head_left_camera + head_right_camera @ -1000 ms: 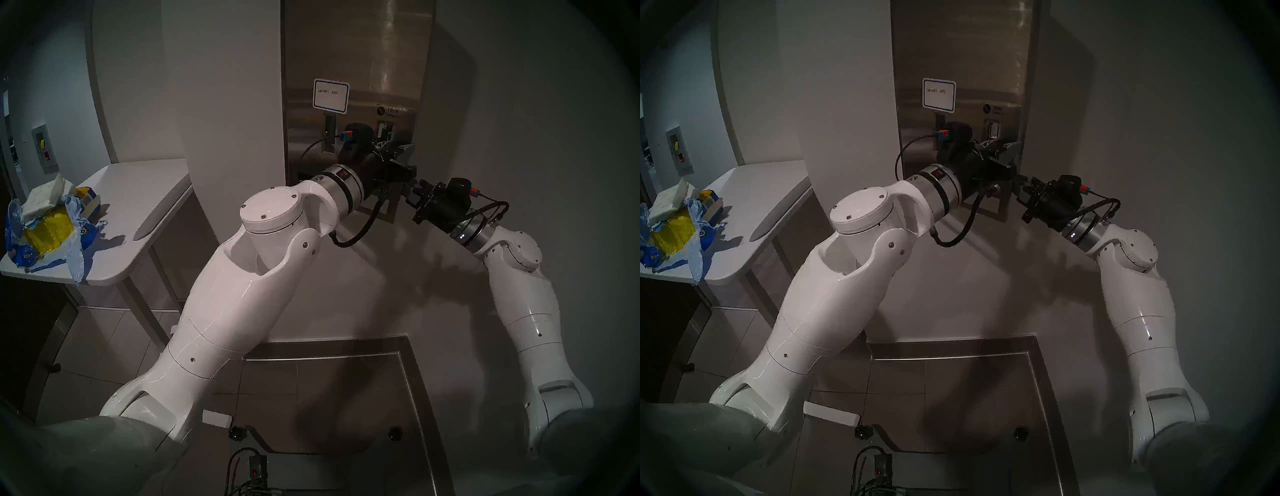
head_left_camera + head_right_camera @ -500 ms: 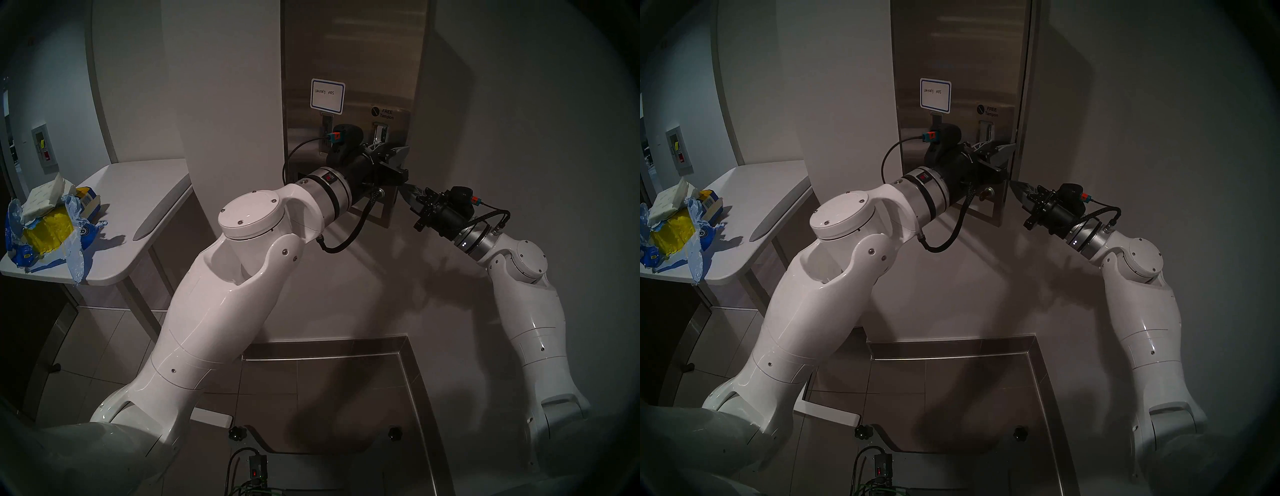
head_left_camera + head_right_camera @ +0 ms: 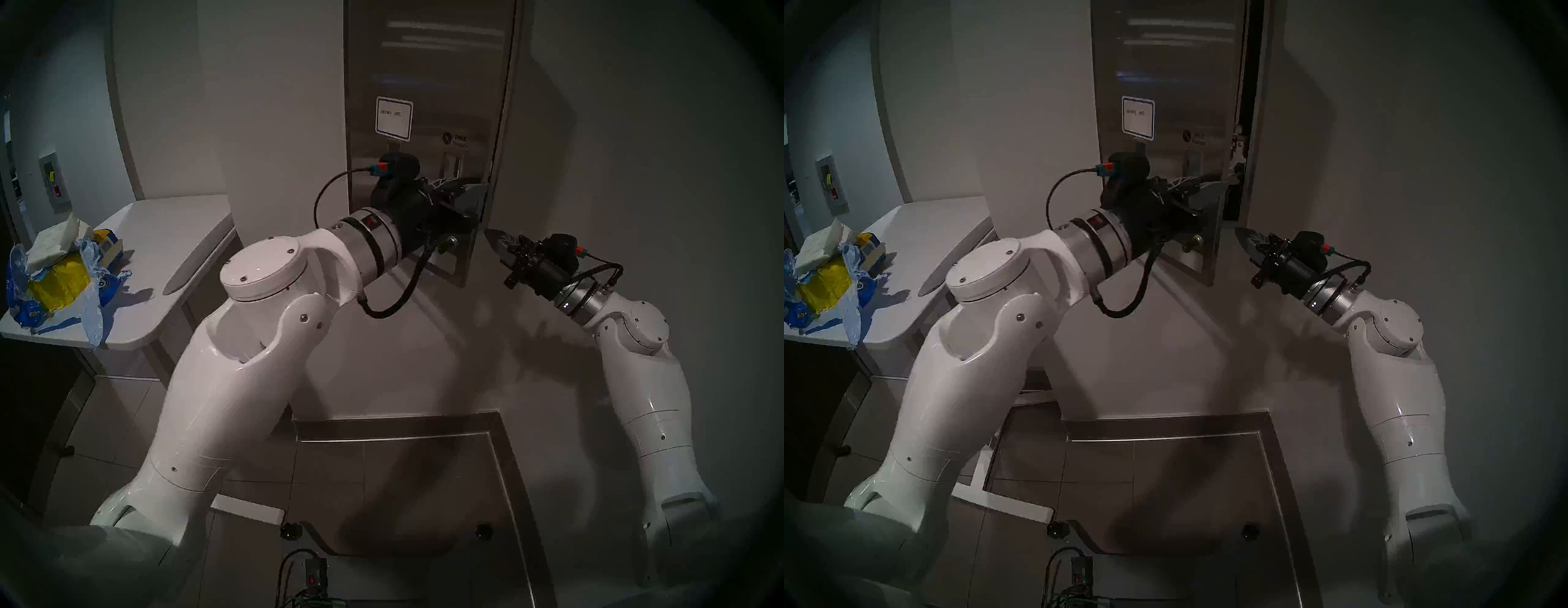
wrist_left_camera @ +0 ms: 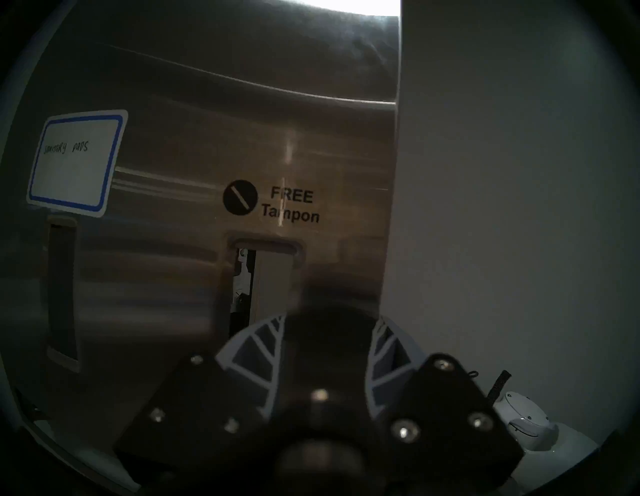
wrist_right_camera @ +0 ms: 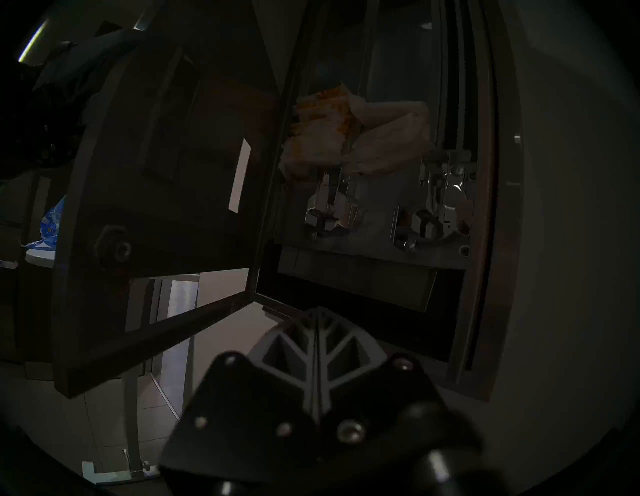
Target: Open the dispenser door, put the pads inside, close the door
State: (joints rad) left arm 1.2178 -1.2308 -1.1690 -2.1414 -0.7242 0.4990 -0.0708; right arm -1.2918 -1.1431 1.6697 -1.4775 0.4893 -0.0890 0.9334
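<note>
The brushed-steel dispenser door [image 3: 424, 85] with its blue-bordered label stands partly open, hinged on its left, also in the right head view [image 3: 1166, 76]. My left gripper [image 3: 477, 197] is at the door's right edge beside the right lever slot, its fingers [image 4: 256, 346] closed around that edge. My right gripper [image 3: 494, 240] is shut and empty, just right of the door's lower corner. The right wrist view shows the door's dark back [image 5: 156, 173] and the open cabinet. Plain white pads [image 3: 55, 242] lie on the table pile at far left.
Inside the cabinet lie orange-printed packets [image 5: 322, 131] and pale ones [image 5: 391, 138] above two chrome lever mechanisms [image 5: 325, 211]. The white table [image 3: 169, 254] holds yellow bundles in blue plastic [image 3: 59, 284]. A steel floor edging [image 3: 424, 429] runs below the wall.
My left arm has drawn back to the left and the door has swung further open with it. My right gripper has backed slightly off the door's edge and shows shut.
</note>
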